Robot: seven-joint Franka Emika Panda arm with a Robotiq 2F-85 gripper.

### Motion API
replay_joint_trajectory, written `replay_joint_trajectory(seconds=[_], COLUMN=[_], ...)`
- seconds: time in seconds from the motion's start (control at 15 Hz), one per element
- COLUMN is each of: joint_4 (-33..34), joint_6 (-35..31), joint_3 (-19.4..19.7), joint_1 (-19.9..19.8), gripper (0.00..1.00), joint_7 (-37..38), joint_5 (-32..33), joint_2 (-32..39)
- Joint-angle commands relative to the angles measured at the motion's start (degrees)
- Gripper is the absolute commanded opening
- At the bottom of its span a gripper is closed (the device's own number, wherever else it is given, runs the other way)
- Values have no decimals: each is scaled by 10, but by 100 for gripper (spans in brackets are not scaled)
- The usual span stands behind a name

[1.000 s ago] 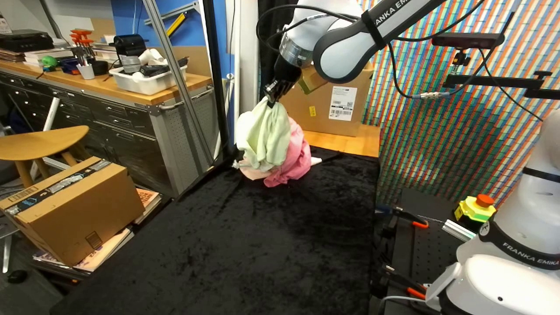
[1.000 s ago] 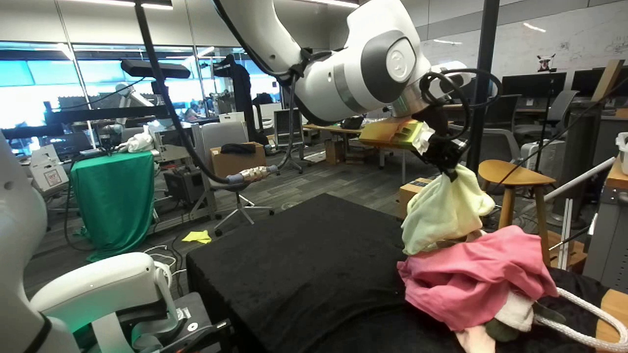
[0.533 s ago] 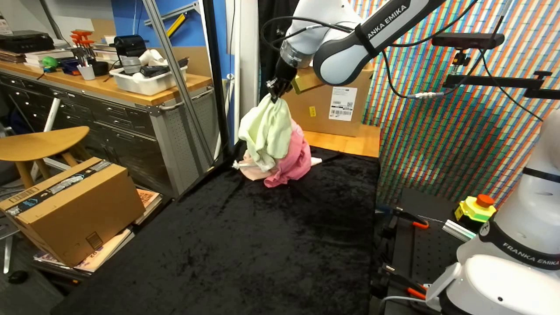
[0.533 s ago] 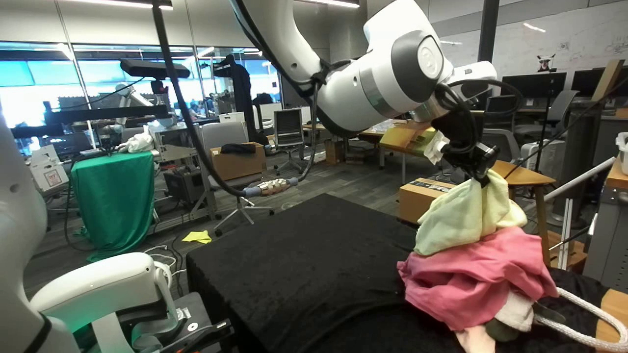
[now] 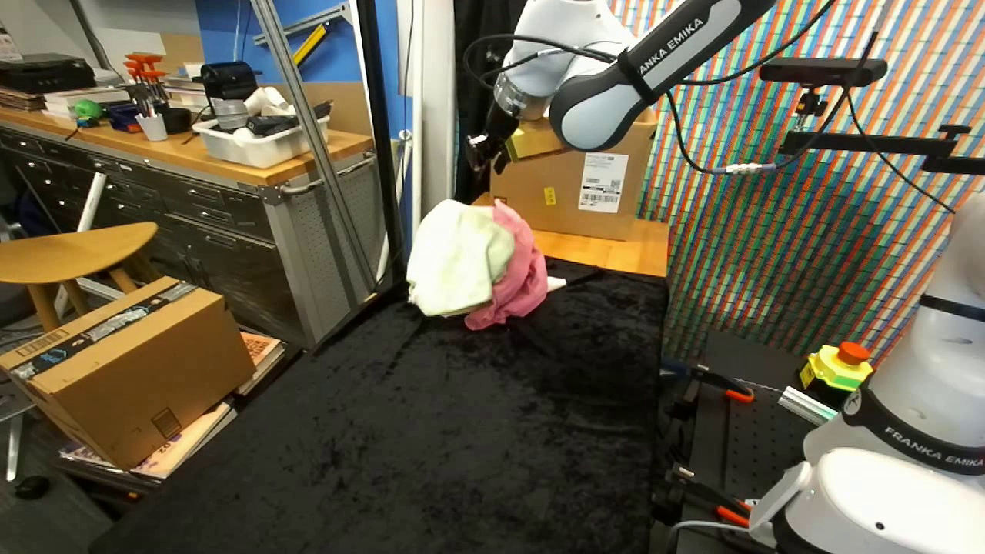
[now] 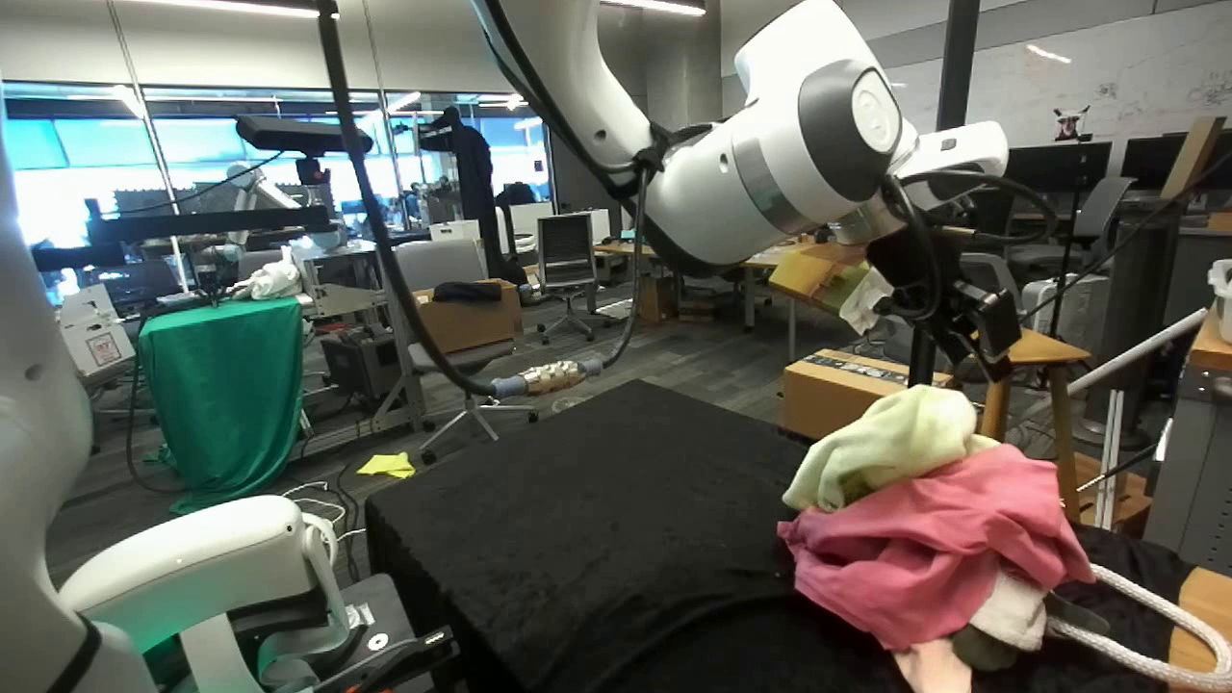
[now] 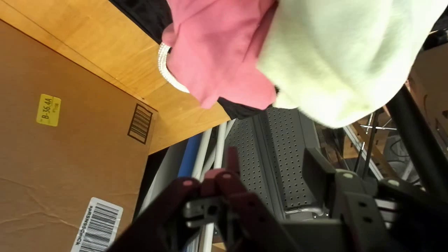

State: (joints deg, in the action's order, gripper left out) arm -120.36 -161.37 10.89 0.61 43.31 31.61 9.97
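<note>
My gripper (image 5: 489, 163) is open and empty, above a heap of cloths at the far end of the black-covered table. It also shows in an exterior view (image 6: 980, 361) and in the wrist view (image 7: 271, 164), fingers wide apart with nothing between them. A pale green cloth (image 5: 455, 258) lies crumpled on top of the heap, apart from the fingers; it also shows in the other views (image 6: 890, 443) (image 7: 343, 63). A pink cloth (image 6: 934, 544) lies partly under it (image 7: 220, 52). A white rope loop (image 6: 1155, 606) sticks out from the heap. What lies underneath is mostly hidden.
The black-covered table (image 5: 462, 431) stretches out before the heap. A large cardboard box (image 5: 569, 192) stands on a wooden surface (image 5: 639, 250) behind the heap. A metal post (image 5: 315, 138) and a workbench (image 5: 173, 154) stand beside the table. Another cardboard box (image 5: 131, 369) is off the table.
My gripper has opened and let go of the green cloth, which has dropped from hanging to lying on the pink cloth. Before that, the arm carried it farther over the heap.
</note>
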Motion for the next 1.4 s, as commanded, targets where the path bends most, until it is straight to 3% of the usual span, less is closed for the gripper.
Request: replay_joint_trajectory(seconds=[0.0,0.2,0.4,0.47,0.6,0.8,0.87,1.0,1.07,1.33], joint_4=[6,-15,-69,-105,-152,-193,-197,-193,-189,-157], joint_6=[-8,-5,14,26,66,172,218,324,376,563], joint_3=[16,13,-21,-63,-62,-79,-41,-16,-29,4], joint_1=[4,-2,-20,-41,-19,-7,31,41,13,-9], gripper=[84,100,100,100,100,100,100,100,100,100], joint_7=[38,13,-105,-154,-240,-368,-410,-493,-532,-613], joint_5=[32,20,-72,-112,-187,-291,-313,-342,-352,-343], joint_2=[-2,-22,-68,-95,-149,-238,-268,-323,-346,-435])
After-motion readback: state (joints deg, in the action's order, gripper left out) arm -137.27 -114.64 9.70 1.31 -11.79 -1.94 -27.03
